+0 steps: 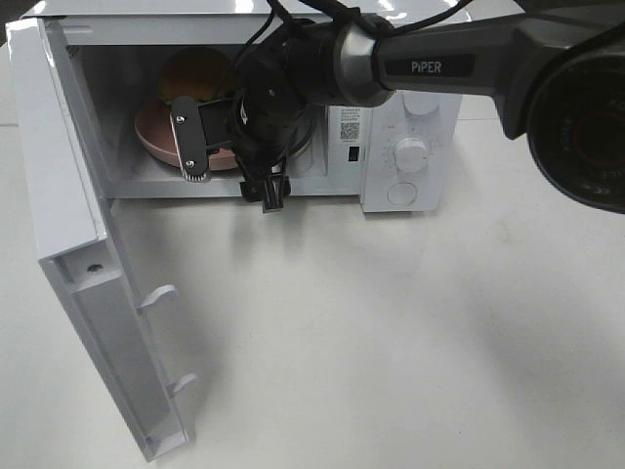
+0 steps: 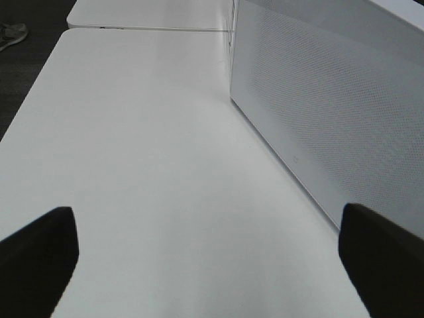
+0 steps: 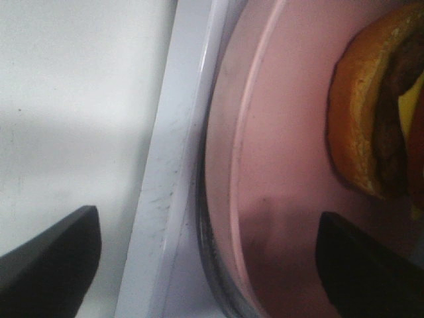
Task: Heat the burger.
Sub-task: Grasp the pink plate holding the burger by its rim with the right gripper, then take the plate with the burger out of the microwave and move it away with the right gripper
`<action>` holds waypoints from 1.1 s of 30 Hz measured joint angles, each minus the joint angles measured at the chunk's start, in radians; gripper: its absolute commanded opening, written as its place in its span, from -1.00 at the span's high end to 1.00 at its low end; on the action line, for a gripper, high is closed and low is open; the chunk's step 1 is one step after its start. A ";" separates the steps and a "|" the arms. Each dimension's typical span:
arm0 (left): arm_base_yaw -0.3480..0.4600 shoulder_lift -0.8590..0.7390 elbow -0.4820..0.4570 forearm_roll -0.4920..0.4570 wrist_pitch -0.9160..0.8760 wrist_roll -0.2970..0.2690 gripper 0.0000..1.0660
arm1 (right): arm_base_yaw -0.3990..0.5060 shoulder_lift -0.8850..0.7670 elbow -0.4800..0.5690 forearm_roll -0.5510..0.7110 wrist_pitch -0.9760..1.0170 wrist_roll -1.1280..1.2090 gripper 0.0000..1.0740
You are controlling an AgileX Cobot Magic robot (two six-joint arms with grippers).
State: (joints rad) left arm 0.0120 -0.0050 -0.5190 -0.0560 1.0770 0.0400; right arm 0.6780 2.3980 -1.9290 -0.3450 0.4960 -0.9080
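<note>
The burger (image 1: pixel 195 73), with a golden-brown bun, sits on a round pink plate (image 1: pixel 156 132) inside the open microwave (image 1: pixel 410 107). My right gripper (image 1: pixel 230 164) reaches into the microwave's opening, right at the plate's front rim. The right wrist view shows the gripper (image 3: pixel 209 265) open: one dark finger is over the plate (image 3: pixel 278 165), the other is outside the white sill (image 3: pixel 172 165), and the burger (image 3: pixel 371 112) lies beyond. My left gripper (image 2: pixel 211 262) is open and empty, high over the white table beside the microwave's side wall (image 2: pixel 331 99).
The microwave door (image 1: pixel 88 293) hangs wide open toward the front left. Its knobs (image 1: pixel 412 151) are on the right panel. The white table (image 1: pixel 391 342) stretches in front. The right arm (image 1: pixel 439 63) crosses over the microwave's top.
</note>
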 measured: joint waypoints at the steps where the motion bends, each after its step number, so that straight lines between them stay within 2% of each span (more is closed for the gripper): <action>1: 0.000 0.000 0.000 0.000 0.000 0.000 -0.88 | 0.000 0.000 0.000 0.000 0.000 0.000 -0.58; 6: 0.000 0.000 0.000 0.000 0.000 0.000 -0.88 | -0.007 0.029 -0.031 0.004 -0.003 0.000 -0.54; 9: 0.000 0.000 0.000 0.000 0.000 0.000 -0.88 | -0.015 0.041 -0.044 0.005 -0.003 0.000 -0.43; 11: 0.000 0.000 0.000 0.000 0.000 0.000 -0.88 | -0.019 0.049 -0.047 0.005 -0.003 0.000 -0.12; 12: 0.000 0.000 0.000 0.000 0.000 0.000 -0.88 | -0.019 0.049 -0.047 0.005 -0.003 0.000 -0.12; 13: 0.000 0.000 0.000 0.000 0.000 0.000 -0.88 | -0.022 0.053 -0.049 0.005 -0.004 0.000 0.12; 14: 0.000 0.000 0.000 0.000 0.000 0.000 -0.88 | -0.022 0.055 -0.050 0.005 -0.004 -0.001 0.26; 15: 0.000 0.000 0.000 0.000 0.000 0.000 -0.88 | -0.022 0.055 -0.050 0.005 -0.004 -0.001 0.26; 16: 0.000 0.000 0.000 0.000 0.000 0.000 -0.88 | -0.023 0.057 -0.051 0.011 0.009 -0.001 0.53; 17: 0.000 0.000 0.000 0.000 0.000 0.000 -0.88 | -0.023 0.057 -0.051 0.011 0.009 -0.001 0.53; 18: 0.000 0.000 0.000 0.000 0.000 0.000 -0.88 | -0.019 0.058 -0.051 0.015 0.026 -0.001 0.78; 21: 0.000 0.000 0.000 0.000 0.000 0.000 -0.88 | -0.009 0.053 -0.054 0.012 0.027 -0.007 1.00; 33: 0.000 0.000 0.000 0.000 0.000 0.000 -0.88 | 0.005 0.055 -0.055 -0.026 0.033 -0.042 1.00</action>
State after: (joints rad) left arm 0.0120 -0.0050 -0.5190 -0.0560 1.0770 0.0400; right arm 0.6830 2.4530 -1.9840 -0.3710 0.5290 -0.9500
